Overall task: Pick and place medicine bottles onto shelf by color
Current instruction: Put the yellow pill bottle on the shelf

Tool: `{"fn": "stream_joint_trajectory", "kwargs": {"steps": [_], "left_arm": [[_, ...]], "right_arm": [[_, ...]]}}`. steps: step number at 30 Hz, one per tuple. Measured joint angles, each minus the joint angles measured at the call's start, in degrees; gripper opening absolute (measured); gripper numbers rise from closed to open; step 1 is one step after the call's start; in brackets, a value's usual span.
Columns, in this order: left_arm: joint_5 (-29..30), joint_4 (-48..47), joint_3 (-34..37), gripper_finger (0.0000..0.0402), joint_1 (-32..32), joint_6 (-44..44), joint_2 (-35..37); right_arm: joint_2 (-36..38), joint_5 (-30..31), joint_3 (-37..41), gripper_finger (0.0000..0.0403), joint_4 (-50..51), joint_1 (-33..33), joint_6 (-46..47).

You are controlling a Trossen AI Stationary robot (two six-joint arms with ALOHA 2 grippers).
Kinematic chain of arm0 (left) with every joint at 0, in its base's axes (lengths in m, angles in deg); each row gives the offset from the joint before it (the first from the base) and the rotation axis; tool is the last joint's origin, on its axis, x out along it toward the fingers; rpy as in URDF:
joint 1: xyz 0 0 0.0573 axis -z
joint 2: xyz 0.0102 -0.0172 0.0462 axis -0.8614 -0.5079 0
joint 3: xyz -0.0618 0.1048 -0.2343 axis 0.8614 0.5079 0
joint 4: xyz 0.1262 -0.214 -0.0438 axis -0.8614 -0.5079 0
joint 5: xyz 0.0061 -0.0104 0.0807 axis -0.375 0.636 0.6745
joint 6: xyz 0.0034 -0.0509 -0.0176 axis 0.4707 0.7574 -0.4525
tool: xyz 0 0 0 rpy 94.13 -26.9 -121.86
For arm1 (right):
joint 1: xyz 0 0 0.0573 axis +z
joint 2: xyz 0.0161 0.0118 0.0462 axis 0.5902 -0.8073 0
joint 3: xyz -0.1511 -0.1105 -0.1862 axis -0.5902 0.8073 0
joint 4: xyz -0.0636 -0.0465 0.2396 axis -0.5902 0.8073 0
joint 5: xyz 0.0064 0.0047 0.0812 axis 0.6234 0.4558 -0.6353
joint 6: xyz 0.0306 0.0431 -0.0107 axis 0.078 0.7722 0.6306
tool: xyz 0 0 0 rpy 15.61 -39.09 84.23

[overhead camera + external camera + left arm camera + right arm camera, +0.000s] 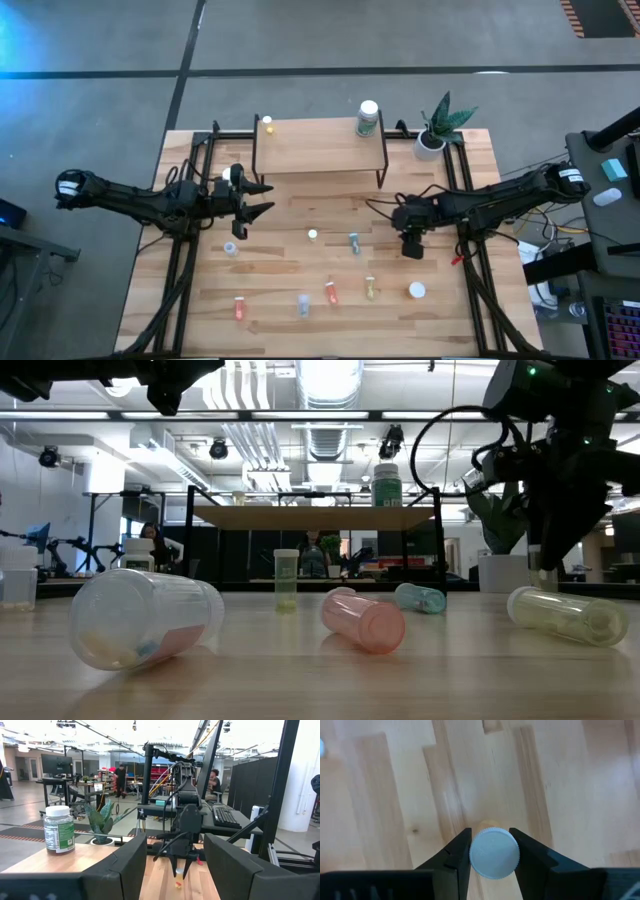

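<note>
The shelf (pixel 320 146) stands at the table's far middle, with a small yellow bottle (pixel 267 125) upright at its left end and a larger white-capped green bottle (pixel 368 118) upright at its right end. Several small medicine bottles are spread over the table's near half; some lie on their sides, like the orange one (pixel 365 622), and one vial (pixel 286 578) stands upright. My right gripper (pixel 412 247) points down right of centre, shut on a small white-capped yellow bottle (pixel 179 879). My left gripper (pixel 268 198) hovers open and level near the shelf's left front leg, with nothing between its fingers. My right gripper pinches the bottle's round white cap (pixel 494 854) between its two fingers (pixel 459 855), one on each side. The fingers come from above, slanting down. The bottle hangs upright below them, its yellowish body (pixel 178 882) under the cap; whether its base touches the table I cannot tell.
A white pot with a green plant (pixel 435 135) stands right of the shelf at the far right corner. Black frame rails run along the table's left and right sides. Cables trail by the right arm (pixel 500 200).
</note>
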Motion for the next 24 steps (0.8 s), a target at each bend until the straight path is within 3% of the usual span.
{"fn": "stream_joint_trajectory", "kwargs": {"steps": [14, 24], "left_arm": [[-0.02, 0.0, 0.0, 0.018, 0.0, -0.02, 0.0], [-0.02, 0.0, 0.0, 0.018, 0.0, 0.02, 0.0]], "right_arm": [[-2.15, 0.43, -12.06, 0.0116, -0.02, -2.59, -7.12], [-12.2, -4.16, -24.24, 0.0116, -1.27, -7.5, -17.43]]}}
